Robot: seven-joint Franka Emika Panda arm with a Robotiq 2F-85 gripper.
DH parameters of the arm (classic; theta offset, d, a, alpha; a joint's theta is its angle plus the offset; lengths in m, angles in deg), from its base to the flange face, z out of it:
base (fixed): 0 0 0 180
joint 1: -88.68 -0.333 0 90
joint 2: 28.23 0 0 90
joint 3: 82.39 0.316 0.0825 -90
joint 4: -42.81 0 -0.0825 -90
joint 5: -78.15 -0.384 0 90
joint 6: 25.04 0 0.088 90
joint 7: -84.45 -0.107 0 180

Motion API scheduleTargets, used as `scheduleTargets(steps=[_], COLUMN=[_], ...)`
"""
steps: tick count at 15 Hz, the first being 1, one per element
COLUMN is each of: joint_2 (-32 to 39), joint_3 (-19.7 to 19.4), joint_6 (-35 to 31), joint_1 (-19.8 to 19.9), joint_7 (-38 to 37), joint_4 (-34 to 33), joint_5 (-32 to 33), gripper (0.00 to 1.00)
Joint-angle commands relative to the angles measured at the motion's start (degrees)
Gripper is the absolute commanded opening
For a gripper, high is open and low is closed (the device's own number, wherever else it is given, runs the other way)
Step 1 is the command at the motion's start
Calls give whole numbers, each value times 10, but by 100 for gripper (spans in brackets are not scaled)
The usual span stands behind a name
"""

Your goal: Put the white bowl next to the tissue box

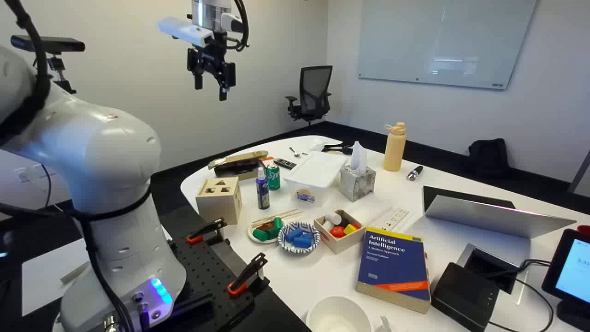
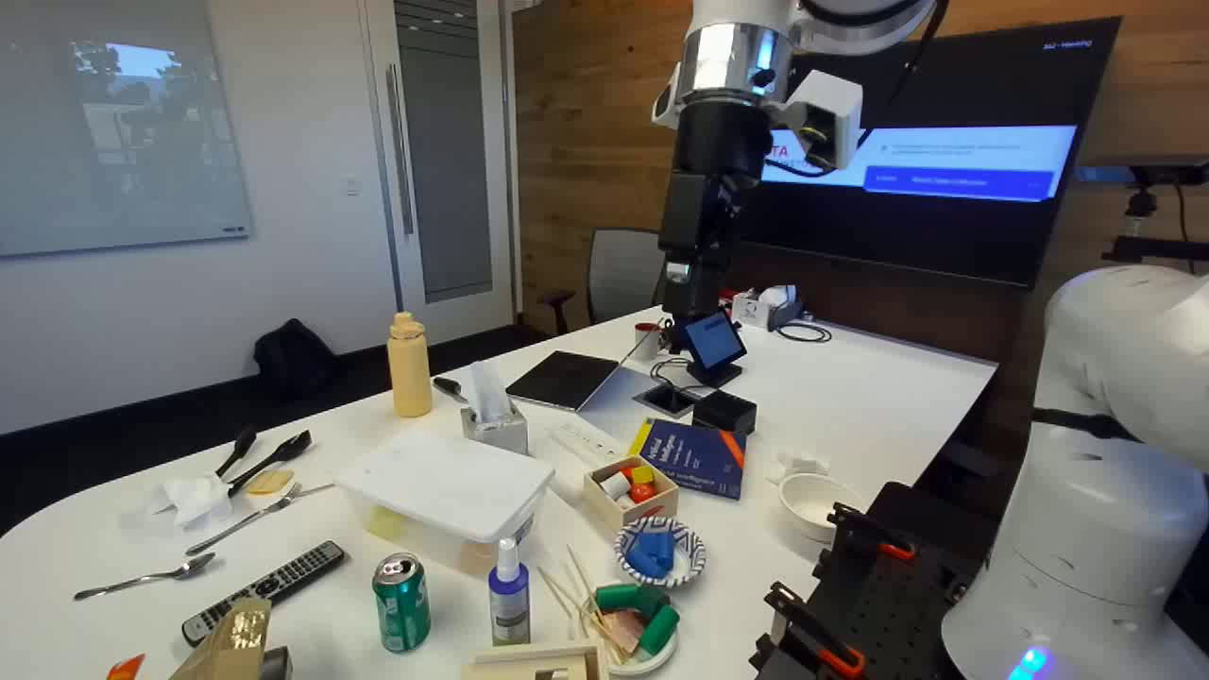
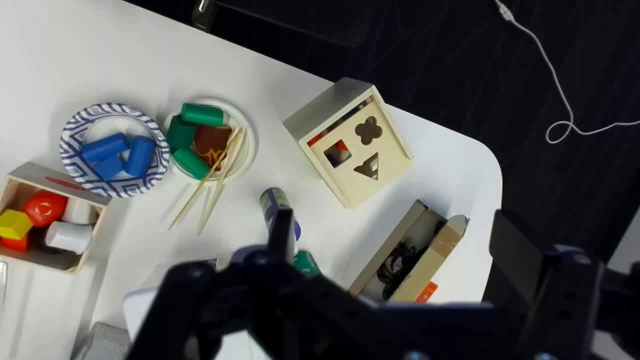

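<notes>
Fingers: spread apart, pointing down, high above the worktop; in the wrist view they are dark, blurred shapes with a wide gap between.
White bowl: upright on the worktop, near its edge, well apart from the tissue box, with book and crate in between; the lower border cuts it off in an exterior view.
Tissue box: just beside the lidded tub, a white tissue standing up from its top.
Book: flat, blue cover up, just beside the crate.
Crate: open, holding red, yellow and white pieces.
Patterned bowl: holds blue pieces, right by the plate; whether the two touch, I cannot tell.
Plate: green pieces on it, two thin sticks reaching over its rim.
Holed box: wooden, shapes cut through its face.
Spray bottle: upright, near the green can.
Yellow bottle: upright, near the tissue box.
Laptop: partly open on the worktop.
</notes>
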Motion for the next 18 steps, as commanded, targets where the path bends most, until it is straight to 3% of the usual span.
scheduleTargets(steps=[1, 5, 11, 15, 18], joint_2=[0, -11, -36, 18, 108], joint_3=[9, -23, -153, -268, -351], joint_6=[4, 1, -43, -153, -249], joint_1=[11, 43, 195, 284, 321], joint_7=[5, 15, 78, 183, 252], joint_4=[-2, 24, 105, 132, 128], joint_5=[-6, 5, 86, 146, 170], gripper=[100, 100, 100, 100, 100])
